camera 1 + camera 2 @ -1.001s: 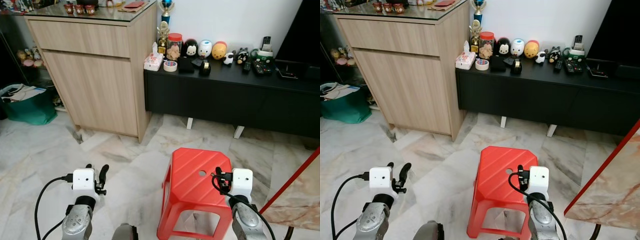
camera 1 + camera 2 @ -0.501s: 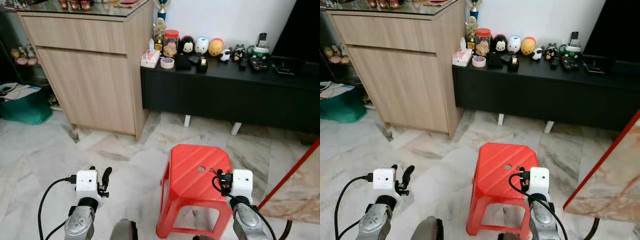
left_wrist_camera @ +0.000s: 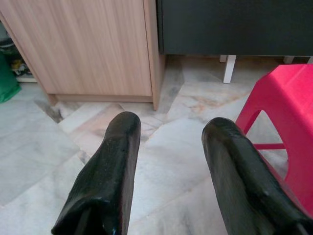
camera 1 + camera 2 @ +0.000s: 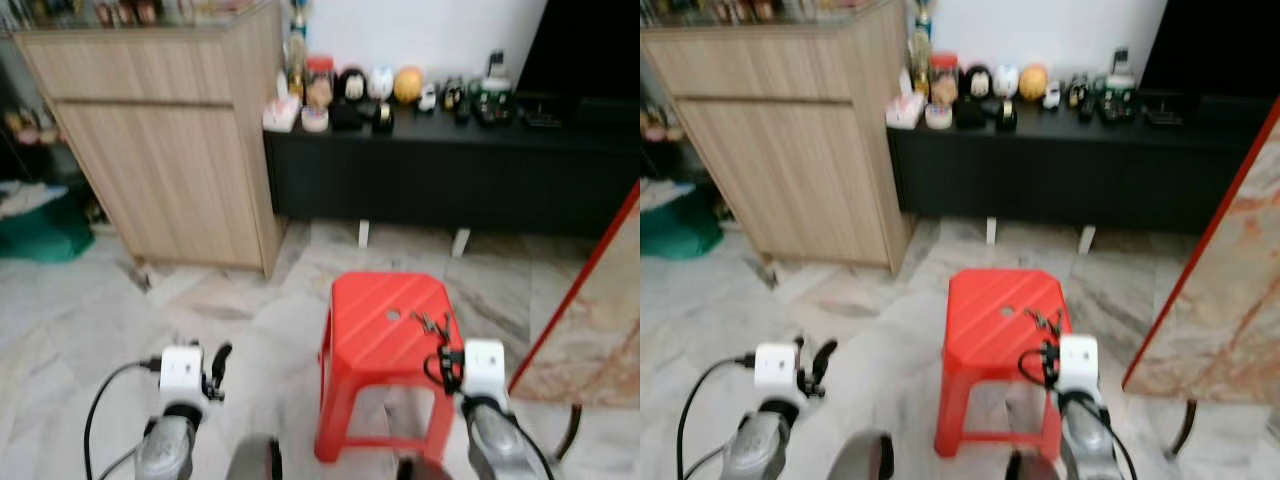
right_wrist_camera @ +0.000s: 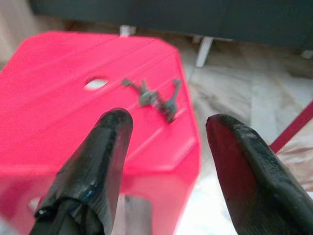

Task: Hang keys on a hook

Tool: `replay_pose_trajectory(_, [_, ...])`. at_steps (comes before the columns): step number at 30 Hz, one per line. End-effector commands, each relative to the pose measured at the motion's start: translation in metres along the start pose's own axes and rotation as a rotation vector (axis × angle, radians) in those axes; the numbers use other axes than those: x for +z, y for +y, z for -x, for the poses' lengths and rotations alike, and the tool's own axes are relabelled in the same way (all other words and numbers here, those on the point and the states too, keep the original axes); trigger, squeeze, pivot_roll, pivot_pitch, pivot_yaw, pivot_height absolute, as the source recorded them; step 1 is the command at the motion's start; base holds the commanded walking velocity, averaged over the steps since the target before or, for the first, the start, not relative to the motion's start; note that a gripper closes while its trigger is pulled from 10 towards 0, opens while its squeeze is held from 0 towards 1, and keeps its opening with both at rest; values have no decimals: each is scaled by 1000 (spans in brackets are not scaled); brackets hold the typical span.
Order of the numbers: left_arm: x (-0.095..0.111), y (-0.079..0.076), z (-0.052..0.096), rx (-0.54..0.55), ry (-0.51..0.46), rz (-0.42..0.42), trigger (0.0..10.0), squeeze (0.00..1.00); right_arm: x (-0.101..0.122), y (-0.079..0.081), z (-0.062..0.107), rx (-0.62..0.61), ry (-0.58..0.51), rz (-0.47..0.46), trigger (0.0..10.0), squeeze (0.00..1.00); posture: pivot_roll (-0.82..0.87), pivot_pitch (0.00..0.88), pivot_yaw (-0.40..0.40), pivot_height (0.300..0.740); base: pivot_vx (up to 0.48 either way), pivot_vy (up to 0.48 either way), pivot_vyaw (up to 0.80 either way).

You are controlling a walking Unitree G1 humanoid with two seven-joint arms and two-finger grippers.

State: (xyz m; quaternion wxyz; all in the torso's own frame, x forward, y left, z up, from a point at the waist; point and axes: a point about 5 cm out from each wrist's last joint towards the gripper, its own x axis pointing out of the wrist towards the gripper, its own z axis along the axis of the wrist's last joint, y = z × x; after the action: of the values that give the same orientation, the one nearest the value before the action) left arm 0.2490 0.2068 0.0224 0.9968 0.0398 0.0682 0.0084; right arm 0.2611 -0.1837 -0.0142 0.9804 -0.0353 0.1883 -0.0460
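The robot is at the step of reaching for the small grey metal keys (image 5: 152, 96) on the red plastic stool (image 5: 58, 112), which lie at about 12 o'clock from the spread-open right hand (image 5: 166, 147), so I think that hand must next go down around them and pinch, while the left hand (image 3: 168, 161) waits, spread open too.

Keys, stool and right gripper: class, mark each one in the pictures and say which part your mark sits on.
keys (image 5: 152, 97): right wrist view, middle of the bunch.
stool (image 4: 372, 330): left eye view, bare seat top.
right gripper (image 5: 168, 147): right wrist view, midway between its open fingertips.
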Motion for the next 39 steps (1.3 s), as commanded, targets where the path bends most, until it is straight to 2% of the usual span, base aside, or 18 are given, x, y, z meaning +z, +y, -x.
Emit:
replay_pose_trajectory(1, [4,-2,-4,-10,-7,1,10000,0,4,2,-2,28,-7,12,10000,0,31,0,-28,617,240,0,0])
replay_pose_trajectory(9, [5,-2,-4,-11,-10,1,10000,0,4,3,-1,34,-19,11,10000,0,31,0,-29,617,240,0,569])
replay_pose_trajectory(21, [5,-2,-4,-14,-12,2,10000,0,3,5,-1,41,-15,20,10000,0,31,0,-26,617,205,0,0])
replay_pose_trajectory(39, [5,-4,-4,-31,-12,-2,10000,0,-1,-2,-2,-24,31,49,10000,0,30,0,-25,617,272,0,0])
